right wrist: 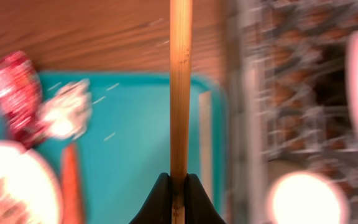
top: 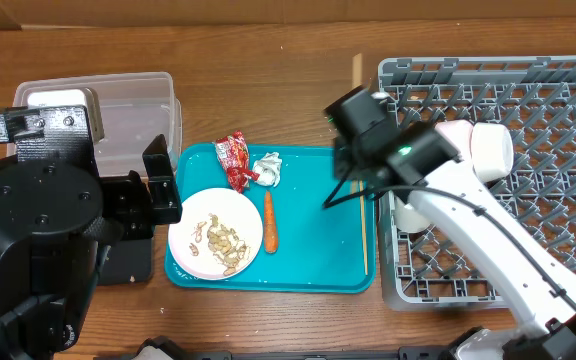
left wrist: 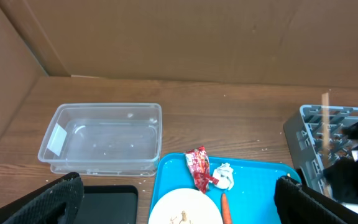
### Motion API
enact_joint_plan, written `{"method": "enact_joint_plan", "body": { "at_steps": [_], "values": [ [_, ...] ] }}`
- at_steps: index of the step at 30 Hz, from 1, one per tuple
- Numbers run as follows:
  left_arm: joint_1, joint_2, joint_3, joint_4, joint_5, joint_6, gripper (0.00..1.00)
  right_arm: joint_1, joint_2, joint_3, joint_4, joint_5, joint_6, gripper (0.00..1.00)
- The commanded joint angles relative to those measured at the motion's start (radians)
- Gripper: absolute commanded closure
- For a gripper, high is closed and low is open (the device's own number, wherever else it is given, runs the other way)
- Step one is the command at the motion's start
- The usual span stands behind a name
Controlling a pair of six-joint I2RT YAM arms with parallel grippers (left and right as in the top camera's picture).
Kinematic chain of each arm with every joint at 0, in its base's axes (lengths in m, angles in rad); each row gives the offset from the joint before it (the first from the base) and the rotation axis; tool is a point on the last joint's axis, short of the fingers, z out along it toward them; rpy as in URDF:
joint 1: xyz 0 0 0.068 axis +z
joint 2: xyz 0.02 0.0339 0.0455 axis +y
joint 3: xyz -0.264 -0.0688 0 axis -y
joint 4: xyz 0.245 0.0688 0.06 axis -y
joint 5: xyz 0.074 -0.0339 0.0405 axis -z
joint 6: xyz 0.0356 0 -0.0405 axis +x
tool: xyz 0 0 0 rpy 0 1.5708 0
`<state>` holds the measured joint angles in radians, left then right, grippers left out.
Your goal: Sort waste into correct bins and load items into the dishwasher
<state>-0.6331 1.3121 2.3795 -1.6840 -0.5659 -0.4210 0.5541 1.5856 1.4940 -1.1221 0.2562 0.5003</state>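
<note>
Chopstick (right wrist: 180,93) loading into the dish rack (top: 558,100) is underway. Left of the teal tray (top: 318,260), the left gripper (top: 160,182) is hanging with fingers spread wide, empty. Over the tray's right edge, the right gripper (right wrist: 179,182) is pinching one chopstick tight (its partner (top: 364,240) is lying on the tray). Next is calling for a carry over the rack wall. Red wrapper (top: 234,160) print is proving illegible.

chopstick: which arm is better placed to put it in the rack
Right. The right gripper is shut on the thin light wooden chopstick, beside the grey plastic lattice dish rack; the open left gripper is far off.
</note>
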Motion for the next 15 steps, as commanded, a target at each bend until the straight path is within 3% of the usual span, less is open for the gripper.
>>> {"method": "enact_joint_plan", "body": {
  "at_steps": [1,5,10,15],
  "values": [
    [0.006,0.003,0.004,0.0,-0.017,-0.024,0.0,-0.116,0.045,-0.003,0.042,0.095,-0.1,0.96],
    [0.006,0.003,0.004,0.0,-0.018,-0.024,0.0,-0.239,0.103,-0.003,0.134,0.031,-0.211,0.96],
    [0.006,0.003,0.004,0.0,-0.018,-0.024,0.0,-0.296,0.164,-0.003,0.126,0.0,-0.221,0.96],
    [0.006,0.003,0.004,0.0,-0.017,-0.024,0.0,-0.275,0.165,-0.002,0.087,-0.093,-0.297,0.84]
  ]
}}
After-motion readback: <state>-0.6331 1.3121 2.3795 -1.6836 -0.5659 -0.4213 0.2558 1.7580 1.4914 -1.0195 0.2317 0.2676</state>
